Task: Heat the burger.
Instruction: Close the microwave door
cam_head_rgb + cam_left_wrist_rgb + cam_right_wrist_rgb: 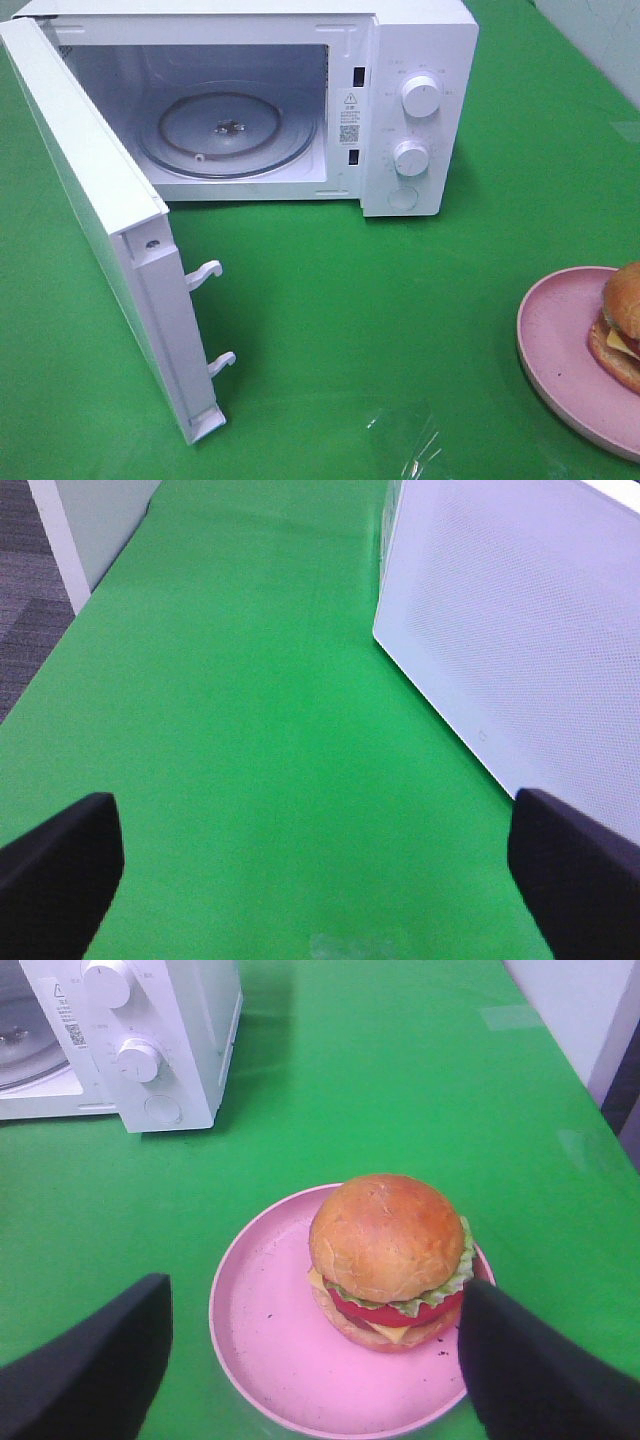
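Note:
The burger (388, 1257), with a golden bun, lettuce, cheese and red filling, sits upright on a pink plate (270, 1345). In the exterior high view the burger (623, 325) is cut off at the right edge on the plate (560, 340). My right gripper (315, 1370) hovers over the plate, open, its black fingers on either side and nothing between them. My left gripper (315, 865) is open over bare green cloth beside the microwave door (520, 630). The white microwave (410, 110) stands at the back with its door (105, 230) swung wide open and the glass turntable (228, 130) bare.
Green cloth covers the table (380, 300). The open door juts toward the front left. Two knobs (420, 97) sit on the microwave's right panel. The table's left edge and grey floor (30, 610) show in the left wrist view.

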